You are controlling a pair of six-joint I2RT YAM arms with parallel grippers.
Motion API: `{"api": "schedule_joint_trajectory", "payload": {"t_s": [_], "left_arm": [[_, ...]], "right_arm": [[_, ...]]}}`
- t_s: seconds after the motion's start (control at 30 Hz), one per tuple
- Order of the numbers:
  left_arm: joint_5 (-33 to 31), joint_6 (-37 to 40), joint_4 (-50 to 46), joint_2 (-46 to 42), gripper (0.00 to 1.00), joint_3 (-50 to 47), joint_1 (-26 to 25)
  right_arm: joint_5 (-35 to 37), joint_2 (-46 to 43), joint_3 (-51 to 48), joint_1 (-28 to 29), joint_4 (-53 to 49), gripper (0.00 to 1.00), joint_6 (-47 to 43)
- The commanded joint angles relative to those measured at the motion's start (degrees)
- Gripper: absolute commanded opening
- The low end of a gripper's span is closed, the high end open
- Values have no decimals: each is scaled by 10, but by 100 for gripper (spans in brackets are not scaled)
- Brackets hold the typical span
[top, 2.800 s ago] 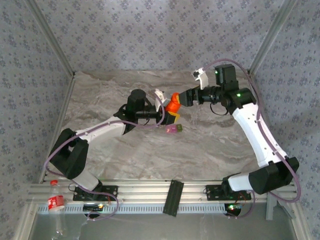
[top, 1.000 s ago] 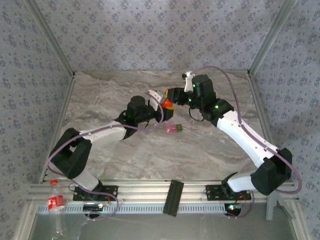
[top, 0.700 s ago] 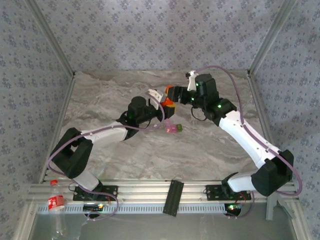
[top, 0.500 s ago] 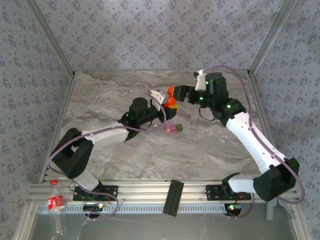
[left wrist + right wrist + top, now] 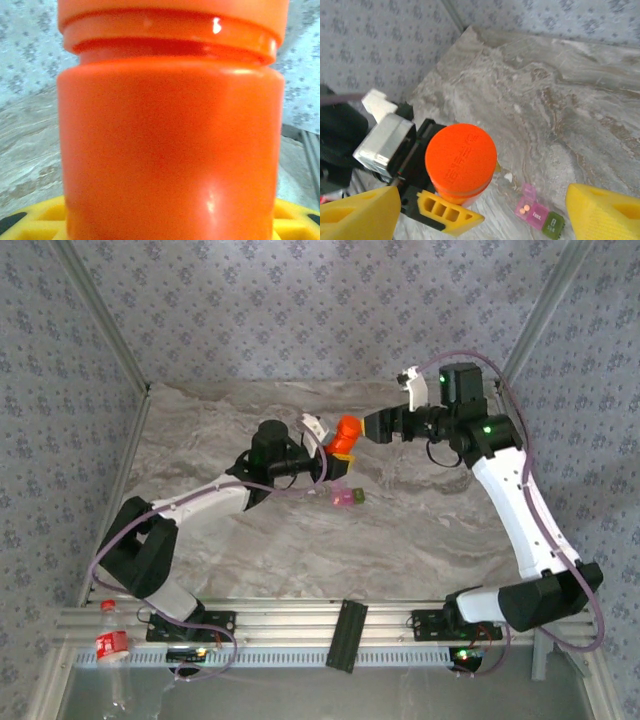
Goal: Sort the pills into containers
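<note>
Overhead view: both arms reach toward the middle of the counter (image 5: 420, 540). The left end effector (image 5: 335, 450) grips the orange bottle (image 5: 346, 434) and holds it above the surface. The right end effector (image 5: 378, 427) sits just to the bottle's right, apart from it.
Left wrist view: the bottle's side wall and the ridge under its cap (image 5: 170, 15) show very close, with the left arm's yellow fingers (image 5: 37, 222) against the bottle's lower part at both bottom corners.
Right wrist view: this camera looks down on the cap's round top, which has raised lettering too small to read. The overhead camera does not resolve it.
Containers: the containers (image 5: 540, 218) lie on the counter near the bottle, touched by neither arm. Two small round pills (image 5: 523, 210) show in the pink compartment (image 5: 525, 207). What the green compartment (image 5: 553, 225) holds cannot be made out.
Loose piece: a small white bit (image 5: 508, 176) lies on the counter close to the bottle. Whether it is a pill cannot be told.
Left arm pose: it is stretched low from its base toward the centre, jaws clamped on the bottle.
Right arm pose: it rises from its base, wrist turned left toward the bottle. Its jaws are spread wide with nothing between them.
Change: a second earlier the right end effector was against the cap, further left. Now it is drawn back to the right with its jaws apart. The bottle stays in the left grip with its cap on, and the containers lie where they were.
</note>
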Motion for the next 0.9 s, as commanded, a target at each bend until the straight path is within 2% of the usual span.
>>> {"api": "schedule_joint_trajectory", "payload": {"t_s": [0.0,0.63,0.73,0.87], "left_arm": [[61,22,-30,-21,0,30,1],[72,16,-29,-7,0,39,1],[72,14,-29,-7,0,38,0],[72,15,-27,-7,0,38,0]], "right_arm": [[-47,17,36,3,-53,86,-72],[-59,66,52,24,-51,77,-74],[-60,68,50,26,-51,73,-74],[-61,70,47,27,-50,62,-71]]}}
